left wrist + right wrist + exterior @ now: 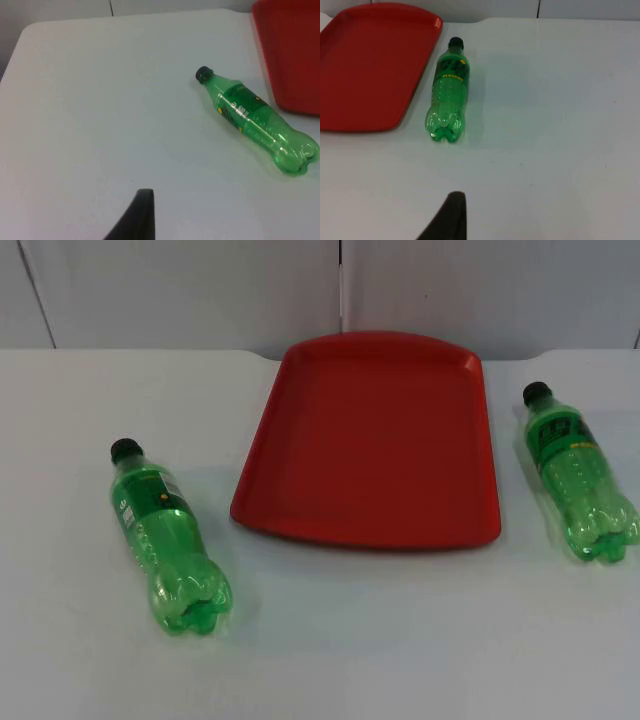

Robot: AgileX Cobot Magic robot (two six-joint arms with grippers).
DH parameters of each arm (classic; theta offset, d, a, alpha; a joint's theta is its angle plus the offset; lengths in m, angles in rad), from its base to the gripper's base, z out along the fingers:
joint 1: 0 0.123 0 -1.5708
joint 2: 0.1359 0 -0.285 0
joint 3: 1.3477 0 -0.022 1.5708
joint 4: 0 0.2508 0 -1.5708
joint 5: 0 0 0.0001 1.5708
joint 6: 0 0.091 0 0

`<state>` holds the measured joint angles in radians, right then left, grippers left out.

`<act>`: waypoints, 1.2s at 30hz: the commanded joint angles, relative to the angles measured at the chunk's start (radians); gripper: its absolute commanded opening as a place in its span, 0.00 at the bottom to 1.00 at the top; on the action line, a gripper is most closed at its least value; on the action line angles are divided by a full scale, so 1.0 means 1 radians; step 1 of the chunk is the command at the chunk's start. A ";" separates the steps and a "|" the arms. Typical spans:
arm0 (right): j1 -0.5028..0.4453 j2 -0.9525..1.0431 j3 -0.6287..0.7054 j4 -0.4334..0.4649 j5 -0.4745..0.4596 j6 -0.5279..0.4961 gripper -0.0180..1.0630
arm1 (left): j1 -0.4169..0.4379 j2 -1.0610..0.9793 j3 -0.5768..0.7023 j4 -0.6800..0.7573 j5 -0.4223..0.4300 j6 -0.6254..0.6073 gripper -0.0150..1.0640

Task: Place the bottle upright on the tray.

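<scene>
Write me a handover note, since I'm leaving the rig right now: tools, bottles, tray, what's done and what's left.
Left tool: above bare table, holding nothing, waiting.
Right tool: the same on its side.
Left bottle: lying on its side left of the tray, cap toward the wall.
Right bottle: lying on its side right of the tray, cap toward the wall.
Red tray: nothing on it.
Done: nothing. Left: grasp each bottle and stand it upright on the tray.
</scene>
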<state>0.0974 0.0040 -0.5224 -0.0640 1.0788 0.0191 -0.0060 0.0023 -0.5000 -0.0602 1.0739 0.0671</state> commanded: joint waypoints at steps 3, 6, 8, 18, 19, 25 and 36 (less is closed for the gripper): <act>-0.006 -0.004 0.006 -0.002 -0.003 -0.009 0.99 | 0.004 -0.002 -0.025 -0.010 -0.029 -0.025 0.99; -0.006 -0.004 0.006 -0.002 -0.003 -0.009 0.99 | 0.004 -0.002 -0.036 -0.010 -0.037 -0.025 0.99; -0.006 -0.004 0.006 -0.002 -0.003 -0.009 0.99 | 0.004 0.020 -0.049 -0.010 -0.037 -0.030 0.99; -0.006 -0.004 0.006 -0.002 -0.003 -0.009 0.99 | 0.004 0.184 -0.083 -0.021 -0.078 -0.041 0.99; -0.006 -0.004 0.006 -0.002 -0.003 -0.009 0.99 | 0.004 0.208 -0.085 -0.032 -0.088 -0.041 0.99; -0.006 -0.004 0.006 -0.002 -0.003 -0.009 0.99 | 0.004 0.311 -0.094 -0.047 -0.154 -0.041 0.99; -0.006 -0.004 0.006 -0.002 -0.003 -0.009 0.99 | 0.004 0.511 -0.094 -0.124 -0.297 -0.039 0.99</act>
<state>0.0974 0.0040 -0.5224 -0.0640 1.0788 0.0191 -0.0060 0.4761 -0.5885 -0.1580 0.8172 0.0305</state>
